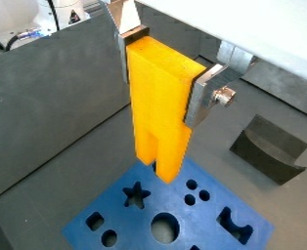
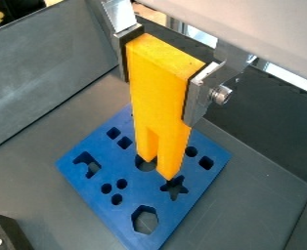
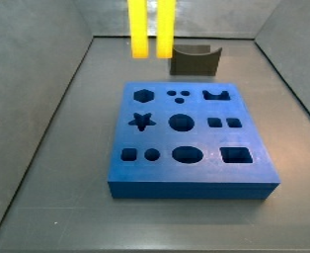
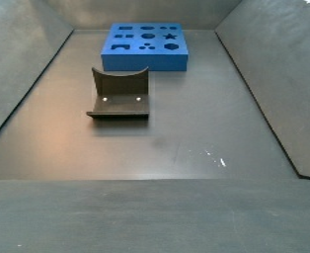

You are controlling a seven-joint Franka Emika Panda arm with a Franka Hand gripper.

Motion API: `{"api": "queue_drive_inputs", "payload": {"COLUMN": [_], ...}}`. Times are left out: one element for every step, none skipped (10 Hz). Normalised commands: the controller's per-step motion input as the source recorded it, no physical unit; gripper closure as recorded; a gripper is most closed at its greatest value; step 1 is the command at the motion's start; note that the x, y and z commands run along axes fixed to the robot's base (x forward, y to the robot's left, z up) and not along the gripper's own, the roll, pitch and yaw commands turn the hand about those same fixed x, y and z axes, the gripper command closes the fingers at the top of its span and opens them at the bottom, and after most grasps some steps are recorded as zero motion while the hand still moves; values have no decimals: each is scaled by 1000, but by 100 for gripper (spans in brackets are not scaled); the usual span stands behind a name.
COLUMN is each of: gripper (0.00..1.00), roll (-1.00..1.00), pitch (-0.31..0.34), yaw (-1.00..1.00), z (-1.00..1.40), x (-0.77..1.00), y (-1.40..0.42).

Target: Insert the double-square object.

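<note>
My gripper (image 1: pixel 165 73) is shut on the double-square object (image 1: pixel 156 103), a tall bright yellow peg with a notch between its two legs. Its silver fingers (image 1: pixel 203 93) clamp the peg's upper end, as both wrist views show (image 2: pixel 163 70). The peg (image 2: pixel 159 107) hangs upright, legs down, above the blue board with shaped holes (image 2: pixel 104 174) and clear of it. In a side view the peg's legs (image 3: pixel 151 30) show at the upper edge, over the board's far side (image 3: pixel 191 183); the gripper is out of that frame. The board (image 4: pixel 144 59) lies far off in a side view that does not show the peg.
A dark grey curved block (image 3: pixel 194 59) stands on the floor just behind the board, also seen in a wrist view (image 1: pixel 267 148) and in a side view (image 4: pixel 120 94). Grey sloping walls (image 3: pixel 65 89) enclose the floor.
</note>
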Motion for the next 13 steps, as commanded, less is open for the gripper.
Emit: {"api": "queue_drive_inputs", "payload": {"gripper": [100, 100, 100, 100, 100, 100, 100, 100, 100, 100, 100, 100, 100], "roll": [-19, -103, -109, -40, 0, 21, 61, 101, 123, 143, 136, 121, 114], "pitch": [-10, -97, -74, -53, 0, 59, 139, 156, 130, 56, 0, -91, -80], "yaw": [-11, -180, -317, -189, 0, 0, 160, 191, 137, 57, 9, 0, 0], "z": [-3, -103, -280, -360, -371, -403, -363, -251, -163, -63, -77, -149, -63], "x": [86, 269, 583, 880, 1000, 1000, 1000, 986, 991, 1000, 1000, 960, 997], "y": [-17, -34, -86, -126, -40, 0, 0, -11, -103, -271, -400, -449, -400]}}
